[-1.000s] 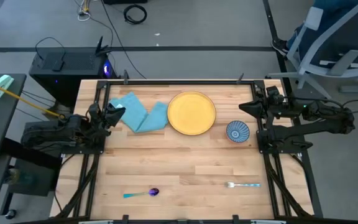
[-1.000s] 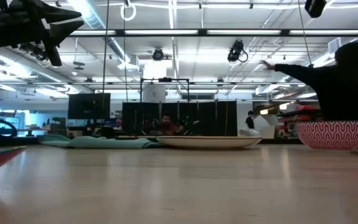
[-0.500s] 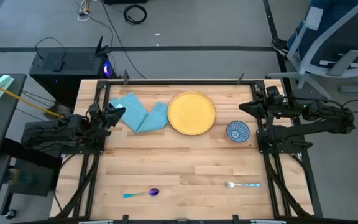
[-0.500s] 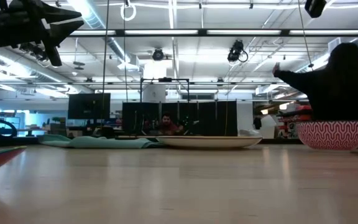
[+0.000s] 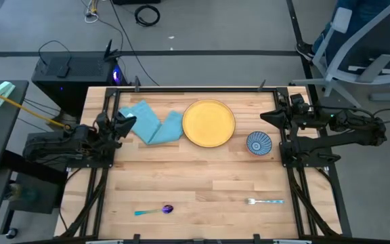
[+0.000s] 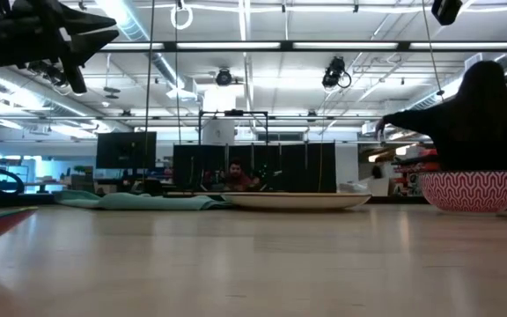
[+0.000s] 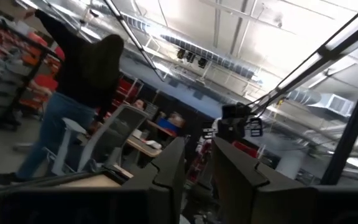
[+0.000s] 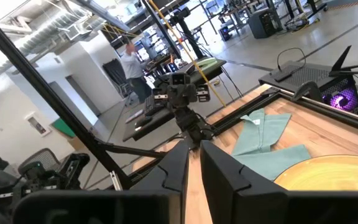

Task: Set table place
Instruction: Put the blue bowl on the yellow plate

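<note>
On the wooden table (image 5: pixel 202 173) a light blue napkin (image 5: pixel 151 125) lies crumpled at the far left. The yellow plate (image 5: pixel 208 123) sits beside it, and the small blue bowl (image 5: pixel 258 143) stands to the plate's right. The purple-headed spoon (image 5: pixel 156 210) and the fork (image 5: pixel 264 201) lie flat near the near edge. My left gripper (image 5: pixel 133 120) is partly open and empty, held above the table beside the napkin's left end. My right gripper (image 5: pixel 263 115) is shut and empty, above the table just beyond the bowl.
Black rails edge the table, and each arm's base frame stands along its side. Bare wood lies between the plate and the cutlery. In the low view a person (image 6: pixel 487 114) stands in the room behind the bowl (image 6: pixel 470 190).
Neither arm nor anything on the table has moved. The person in the room behind has slightly lowered an outstretched arm.
</note>
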Robot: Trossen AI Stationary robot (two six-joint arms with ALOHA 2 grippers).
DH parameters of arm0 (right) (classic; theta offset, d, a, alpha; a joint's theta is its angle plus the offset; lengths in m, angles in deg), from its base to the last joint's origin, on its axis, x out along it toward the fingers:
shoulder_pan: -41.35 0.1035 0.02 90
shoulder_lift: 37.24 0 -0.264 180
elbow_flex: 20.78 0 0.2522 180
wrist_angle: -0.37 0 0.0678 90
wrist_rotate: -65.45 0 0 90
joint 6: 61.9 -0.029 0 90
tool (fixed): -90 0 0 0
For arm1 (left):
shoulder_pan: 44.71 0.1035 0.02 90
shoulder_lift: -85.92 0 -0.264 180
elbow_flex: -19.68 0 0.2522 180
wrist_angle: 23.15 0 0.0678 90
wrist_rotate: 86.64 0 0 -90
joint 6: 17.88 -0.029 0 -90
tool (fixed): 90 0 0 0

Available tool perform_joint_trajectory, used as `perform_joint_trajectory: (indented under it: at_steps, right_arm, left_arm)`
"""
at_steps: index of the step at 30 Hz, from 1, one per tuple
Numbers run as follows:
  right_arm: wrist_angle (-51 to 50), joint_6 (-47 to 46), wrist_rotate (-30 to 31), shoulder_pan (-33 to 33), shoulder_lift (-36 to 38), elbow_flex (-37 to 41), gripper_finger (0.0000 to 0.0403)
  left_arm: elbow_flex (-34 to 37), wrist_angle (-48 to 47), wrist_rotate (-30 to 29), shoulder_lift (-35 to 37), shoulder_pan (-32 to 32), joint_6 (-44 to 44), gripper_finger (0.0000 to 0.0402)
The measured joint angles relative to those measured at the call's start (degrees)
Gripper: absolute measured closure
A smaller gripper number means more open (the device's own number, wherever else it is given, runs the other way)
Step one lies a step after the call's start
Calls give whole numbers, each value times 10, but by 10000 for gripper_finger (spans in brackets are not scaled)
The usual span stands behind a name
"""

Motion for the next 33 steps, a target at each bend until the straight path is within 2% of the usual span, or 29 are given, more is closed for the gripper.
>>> perform_joint_trajectory:
  at_steps: [5, 9, 11, 14, 18, 23, 25, 29, 31, 33]
  right_arm:
    - [0, 6, 0, 0, 0, 0, 353]
    - [1, 126, 9, -4, 0, 0, 353]
    - [2, 157, 9, -4, 0, 0, 353]
    - [7, 124, 9, -4, 0, 0, 353]
    - [23, 47, 9, -4, -1, 0, 353]
    - [81, 93, 9, -4, -6, 0, 353]
    - [109, 106, 9, -4, -7, 0, 353]
    - [190, 131, 9, -4, -8, 0, 353]
    - [211, 132, 9, -4, -7, 0, 353]
    - [218, 132, 9, -4, -8, 0, 353]
  left_arm:
    - [0, 5, 0, 0, 0, 7, 318]
    - [0, 11, -1, 0, 0, 26, 312]
    - [0, 21, -2, 0, 0, 31, 310]
    - [0, 44, -5, 0, 0, 89, 312]
    - [0, 122, -46, 0, 1, 126, 319]
    - [-10, 215, -49, 0, 1, 104, 323]
    - [-43, 210, -33, -2, 1, 67, 322]
    - [-162, 168, 18, -48, 1, -24, 322]
    - [-241, 107, 43, -88, 1, -71, 322]
    - [-331, 11, 45, -136, 1, -109, 322]
